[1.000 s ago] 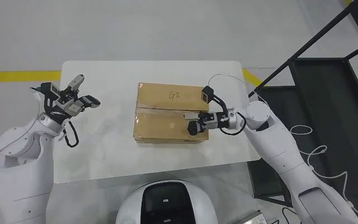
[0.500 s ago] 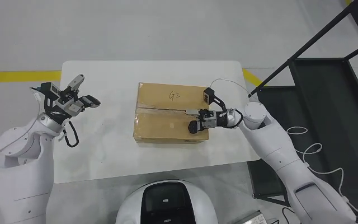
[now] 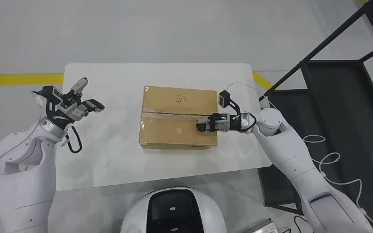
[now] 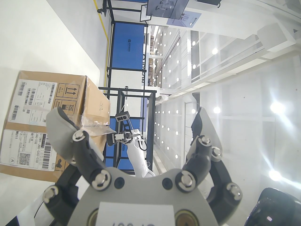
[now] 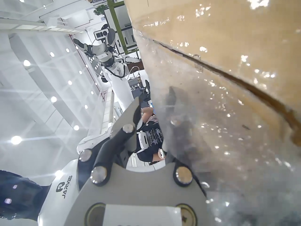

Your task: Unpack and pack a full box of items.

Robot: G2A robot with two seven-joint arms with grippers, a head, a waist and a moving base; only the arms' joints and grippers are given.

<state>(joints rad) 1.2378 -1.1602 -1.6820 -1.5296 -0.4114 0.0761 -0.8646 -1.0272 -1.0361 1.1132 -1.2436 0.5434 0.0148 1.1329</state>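
While the left gripper (image 3: 90, 96) hangs wide open and empty above the left edge of the white table (image 3: 105, 157), the brown cardboard box (image 3: 175, 119) sits closed at the table's middle, well apart from it. A short handwritten mark (image 3: 182, 99) sits on the box's far top flap. White shipping labels (image 4: 30, 95) with barcodes, small print and handling symbols cover its left end.

The right gripper (image 3: 203, 124) lies on the box top beside the centre seam. Its fingers (image 5: 134, 116) stand a narrow gap apart, and a loose strip of clear tape (image 5: 211, 142) drapes across one of them. Whether the tape is pinched cannot be told.
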